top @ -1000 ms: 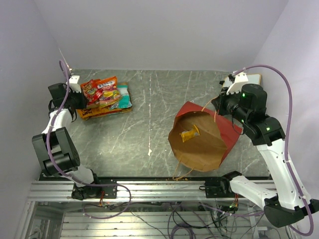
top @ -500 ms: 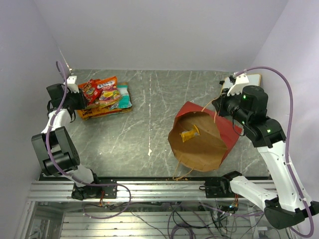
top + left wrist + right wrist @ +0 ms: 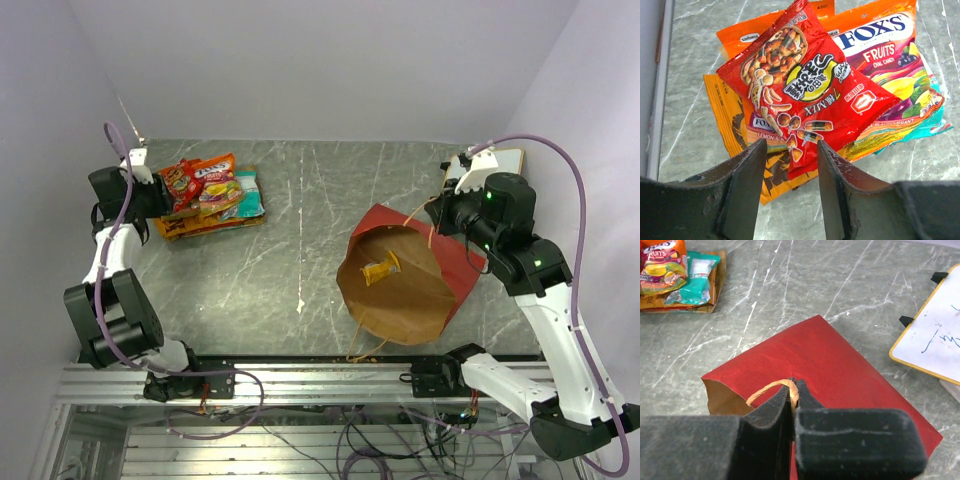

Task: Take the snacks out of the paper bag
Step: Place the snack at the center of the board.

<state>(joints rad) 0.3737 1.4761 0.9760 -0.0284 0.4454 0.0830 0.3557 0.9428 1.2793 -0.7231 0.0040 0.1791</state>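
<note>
Several snacks (image 3: 212,193) lie piled at the table's back left: a red mix packet (image 3: 810,85) sits on top of orange and colourful ones (image 3: 890,55). My left gripper (image 3: 791,145) is open, just short of the pile's near edge, with nothing between its fingers. The paper bag (image 3: 462,262) lies on its side at the right with its brown mouth facing the camera. One yellow-orange packet (image 3: 381,270) rests inside it. My right gripper (image 3: 795,387) is shut on the bag's tan handle (image 3: 762,391), above the red side (image 3: 840,360).
A white board with a wooden frame (image 3: 935,335) lies at the back right, beside the bag. The left wall (image 3: 50,150) stands close behind my left arm. The bag's other handle (image 3: 362,345) trails toward the table's front edge.
My left gripper has opened, let go of the red packet on the pile and drawn back a little to the left. The right arm and the bag have stayed put.
</note>
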